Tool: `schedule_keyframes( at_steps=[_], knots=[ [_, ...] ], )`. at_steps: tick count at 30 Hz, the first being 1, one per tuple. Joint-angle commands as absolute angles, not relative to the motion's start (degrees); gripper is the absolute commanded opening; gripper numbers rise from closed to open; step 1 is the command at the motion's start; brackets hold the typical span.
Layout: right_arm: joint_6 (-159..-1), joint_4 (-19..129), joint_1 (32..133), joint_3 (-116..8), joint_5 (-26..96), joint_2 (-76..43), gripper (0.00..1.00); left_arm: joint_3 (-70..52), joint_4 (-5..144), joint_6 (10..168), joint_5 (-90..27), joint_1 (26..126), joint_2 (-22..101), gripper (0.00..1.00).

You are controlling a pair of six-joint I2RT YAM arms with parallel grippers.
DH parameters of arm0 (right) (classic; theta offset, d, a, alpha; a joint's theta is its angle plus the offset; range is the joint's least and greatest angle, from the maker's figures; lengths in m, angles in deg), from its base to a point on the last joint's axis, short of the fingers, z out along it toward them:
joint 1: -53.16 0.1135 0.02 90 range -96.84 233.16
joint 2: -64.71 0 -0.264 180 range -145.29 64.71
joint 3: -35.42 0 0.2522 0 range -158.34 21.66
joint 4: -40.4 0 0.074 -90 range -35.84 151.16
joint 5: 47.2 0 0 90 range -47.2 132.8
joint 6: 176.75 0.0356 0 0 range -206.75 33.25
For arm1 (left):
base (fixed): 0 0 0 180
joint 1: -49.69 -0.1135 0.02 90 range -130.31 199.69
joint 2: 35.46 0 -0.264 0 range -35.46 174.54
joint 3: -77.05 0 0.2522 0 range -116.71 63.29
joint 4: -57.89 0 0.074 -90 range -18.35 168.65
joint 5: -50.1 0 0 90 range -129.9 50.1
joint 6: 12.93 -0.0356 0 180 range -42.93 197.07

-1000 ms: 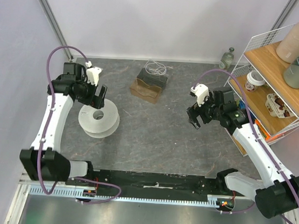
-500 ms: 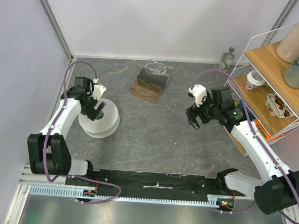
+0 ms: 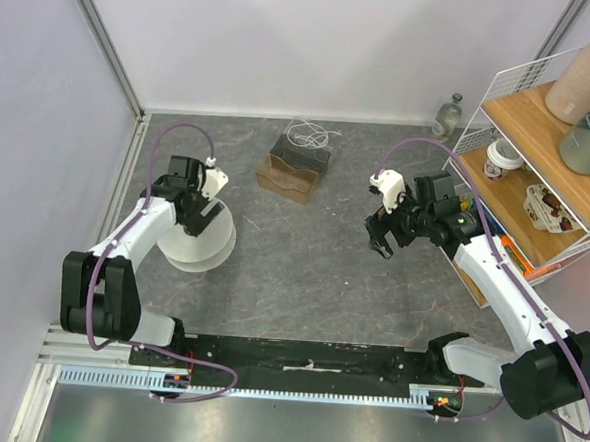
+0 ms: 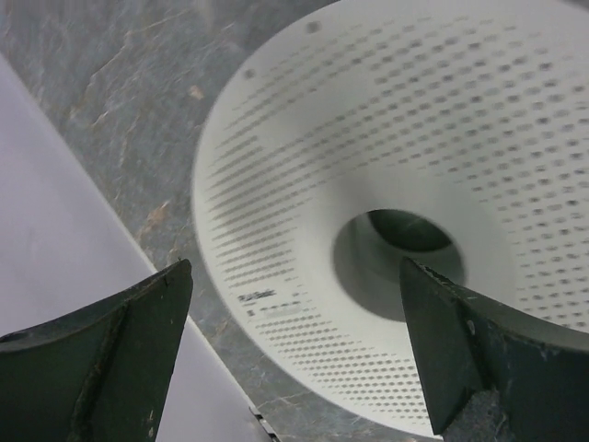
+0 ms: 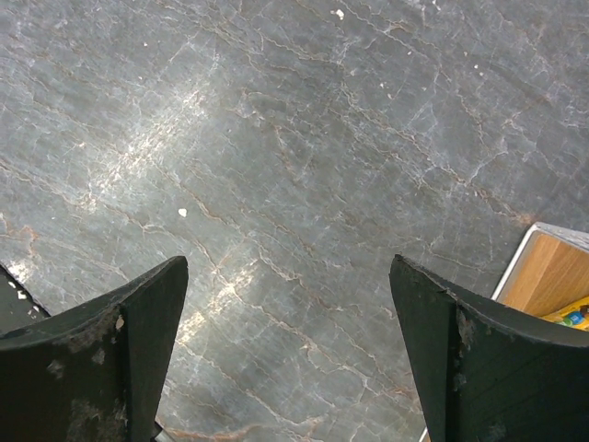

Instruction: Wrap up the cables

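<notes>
Last second: my left arm swung in from the left wall. The left gripper (image 3: 205,212) is now over the spool (image 3: 211,254) at 9 o'clock, jaws wide apart and nothing in them. Can't tell if it touches the spool. The left wrist view looks down on the perforated flange and hub hole, framed between the fingers. The right gripper (image 3: 377,238) stayed about where it was, now at 3 o'clock, jaws apart, only bare table under it.

The cables (image 3: 308,135) haven't moved: a loose white curl on a dark box (image 3: 293,171) at 12 o'clock, well apart from both grippers.

My read: I'm lining up on the spool first. No wire picked up, wrapping not begun.

Surface: grey stone-look table (image 3: 301,282), veined, a few pale specks. Room: lavender walls, a wire rack (image 3: 526,130) with bottles and cups at 2 o'clock, and a small bottle (image 3: 448,115) just beside it.
</notes>
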State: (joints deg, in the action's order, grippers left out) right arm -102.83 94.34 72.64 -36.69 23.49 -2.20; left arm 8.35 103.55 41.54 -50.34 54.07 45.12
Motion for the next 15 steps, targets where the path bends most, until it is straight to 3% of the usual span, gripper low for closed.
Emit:
schedule_keyframes(
  at_steps=[1, 15],
  knots=[
    [-102.3, 95.6, 72.5, -39.9, 21.5, -3.0, 0.98, 10.4, 100.9, 40.3, -50.6, 58.7, 45.9, 0.99],
    [-100.0, 96.0, 72.2, -41.1, 21.1, -3.3, 0.98, 5.8, 109.5, 59.0, -38.4, 82.0, 50.5, 0.99]
  ],
)
